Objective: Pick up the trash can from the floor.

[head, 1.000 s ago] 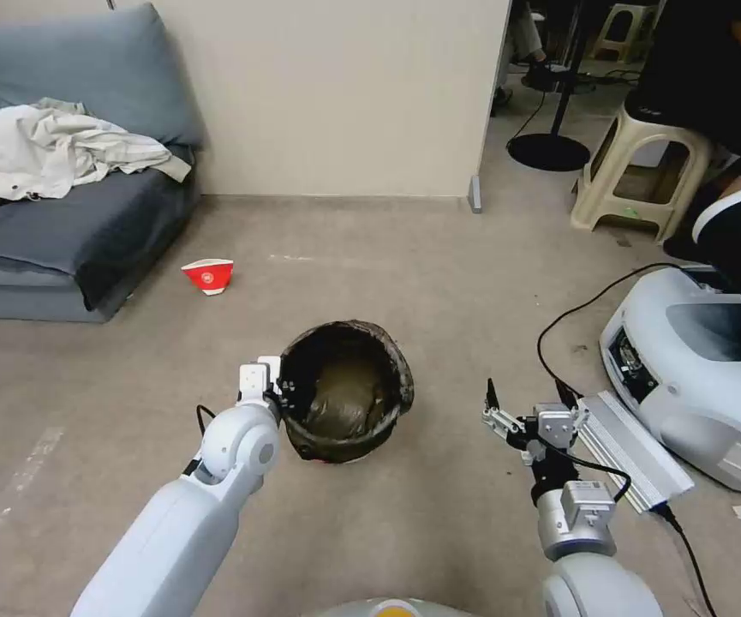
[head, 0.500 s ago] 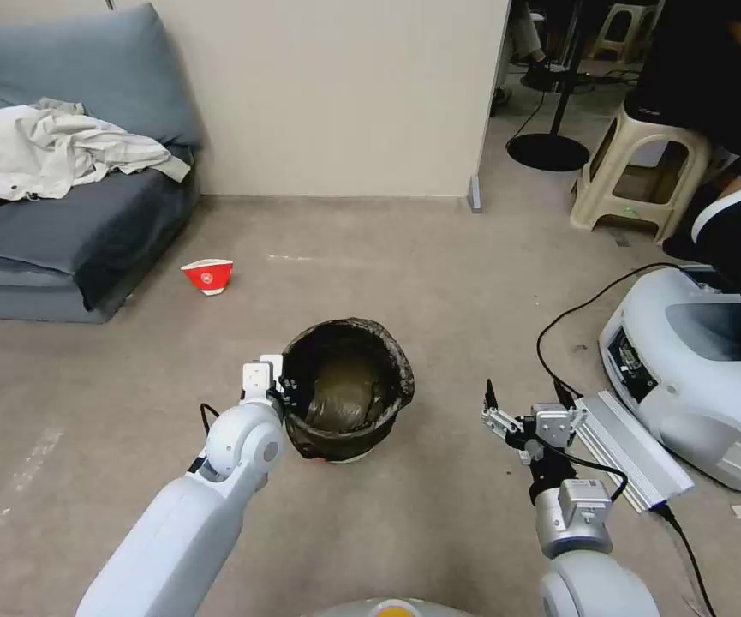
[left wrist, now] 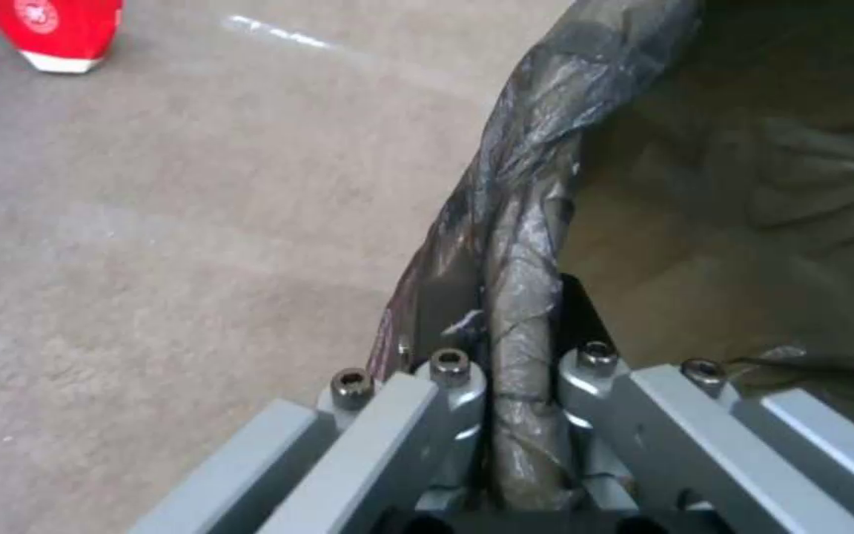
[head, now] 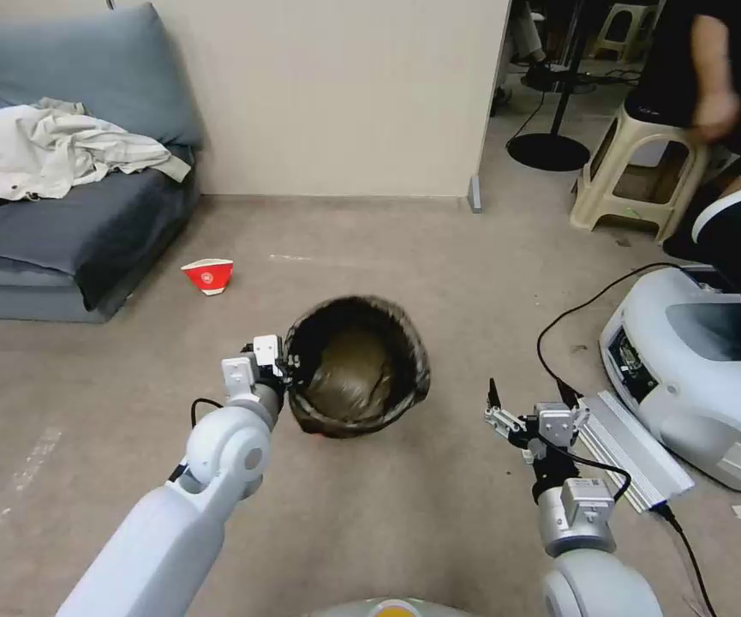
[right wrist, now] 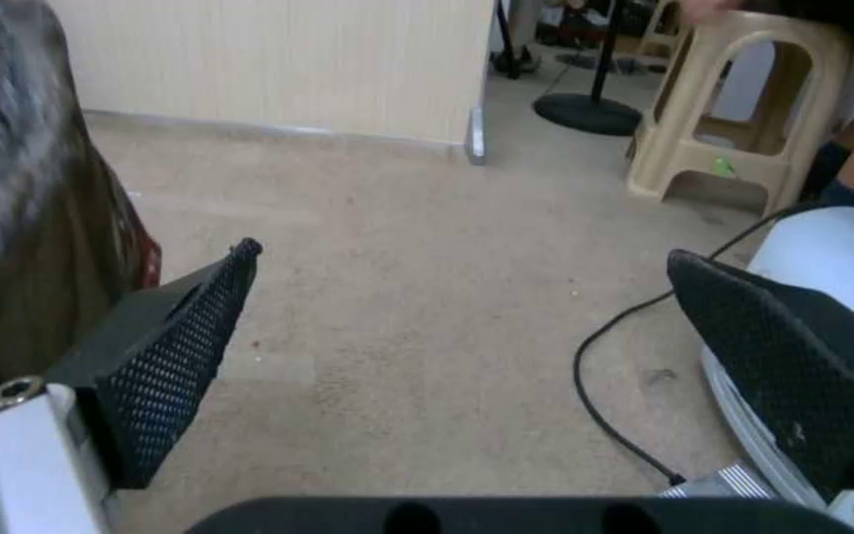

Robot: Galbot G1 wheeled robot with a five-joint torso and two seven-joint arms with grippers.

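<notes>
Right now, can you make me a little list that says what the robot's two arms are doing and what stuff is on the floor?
left gripper: jaws shut on the rim of the trash can, one inside, one outside
trash can: white bin with black bag, tilted
right gripper: jaws open, holding nothing, low over the floor, apart from the can
paper cup: red and white, on the floor near the sofa

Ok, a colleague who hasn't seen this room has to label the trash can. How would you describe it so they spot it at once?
Start at the grey sofa on the left, then look across the floor to mid-room. The trash can is the round bin lined with a wrinkled black bag, the left gripper shut on its rim. The nearby cup is far smaller, red and white.
</notes>
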